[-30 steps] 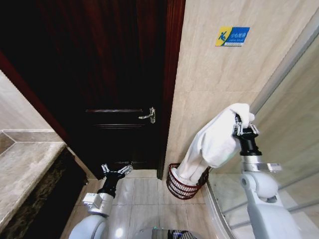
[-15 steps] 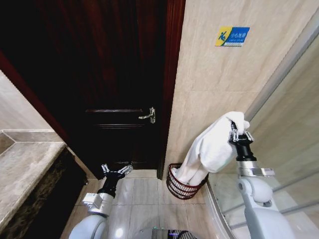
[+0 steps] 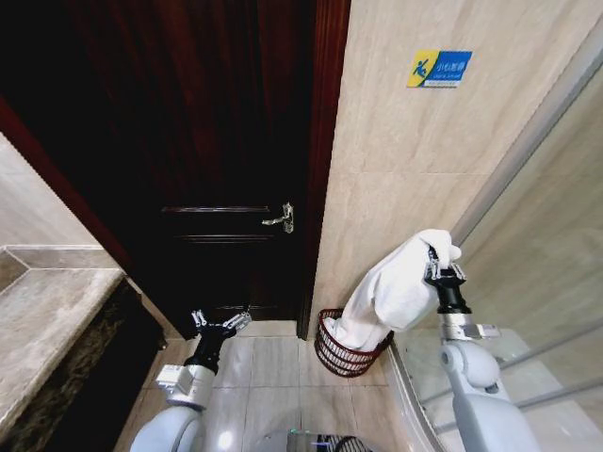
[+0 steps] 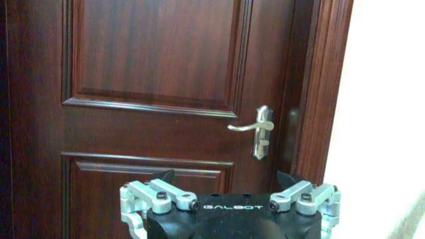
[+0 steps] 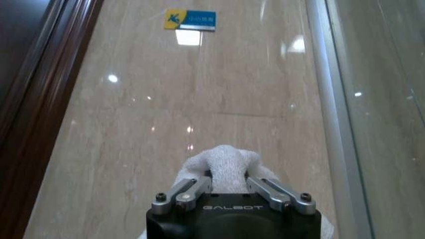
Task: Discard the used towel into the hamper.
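Note:
A white towel (image 3: 391, 292) hangs from my right gripper (image 3: 438, 264), which is shut on its top fold (image 5: 224, 167). The towel's lower end reaches down into the hamper (image 3: 337, 353), a small dark reddish-brown slatted basket on the floor against the beige wall. My right gripper sits above and to the right of the hamper's rim. Low on the left, my left gripper (image 3: 222, 323) is parked, open and empty, facing the dark door (image 4: 153, 74).
A dark wooden door (image 3: 207, 141) with a metal lever handle (image 3: 280, 218) stands left of the hamper. A glass shower screen (image 3: 546, 235) rises on the right. A stone counter (image 3: 47, 320) lies at the left. Pale tiled floor (image 3: 273, 377) lies between.
My right gripper has lowered with the towel, bringing more of the cloth down into the hamper. The left arm has stayed still.

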Robot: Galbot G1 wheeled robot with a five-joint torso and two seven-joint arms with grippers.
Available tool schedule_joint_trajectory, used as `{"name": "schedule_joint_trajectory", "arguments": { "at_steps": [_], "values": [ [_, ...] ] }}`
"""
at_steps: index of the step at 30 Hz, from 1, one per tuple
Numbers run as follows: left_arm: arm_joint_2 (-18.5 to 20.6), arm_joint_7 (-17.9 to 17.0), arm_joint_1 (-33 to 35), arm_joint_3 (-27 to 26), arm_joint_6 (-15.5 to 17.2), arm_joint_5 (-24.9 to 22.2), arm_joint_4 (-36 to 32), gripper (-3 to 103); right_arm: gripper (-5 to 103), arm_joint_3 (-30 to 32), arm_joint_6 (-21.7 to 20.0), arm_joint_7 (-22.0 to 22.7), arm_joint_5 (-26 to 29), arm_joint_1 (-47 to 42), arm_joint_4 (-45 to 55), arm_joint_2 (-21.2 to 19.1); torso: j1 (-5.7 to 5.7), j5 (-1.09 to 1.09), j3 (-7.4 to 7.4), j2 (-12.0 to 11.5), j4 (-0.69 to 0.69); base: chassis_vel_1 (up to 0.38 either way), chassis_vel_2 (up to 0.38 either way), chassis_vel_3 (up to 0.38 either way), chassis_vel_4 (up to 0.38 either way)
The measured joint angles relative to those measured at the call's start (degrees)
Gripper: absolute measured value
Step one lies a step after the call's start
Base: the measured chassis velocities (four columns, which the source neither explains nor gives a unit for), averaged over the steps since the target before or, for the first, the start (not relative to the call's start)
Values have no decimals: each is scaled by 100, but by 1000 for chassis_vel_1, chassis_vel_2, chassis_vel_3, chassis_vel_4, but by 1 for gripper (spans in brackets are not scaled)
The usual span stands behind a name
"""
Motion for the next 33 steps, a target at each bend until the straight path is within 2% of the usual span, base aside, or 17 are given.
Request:
{"name": "schedule_joint_trajectory", "arguments": {
  "at_steps": [17,33],
  "values": [
    [0,0,0,0,0,0,0,100,12,-135,410,-116,-413,196,-1066,220,0,1,0,0,0,0,0,0,0],
    [0,0,0,0,0,0,0,100,12,-307,541,-147,-547,489,-1928,538,0,0,0,0,0,0,0,0,0]
  ]
}}
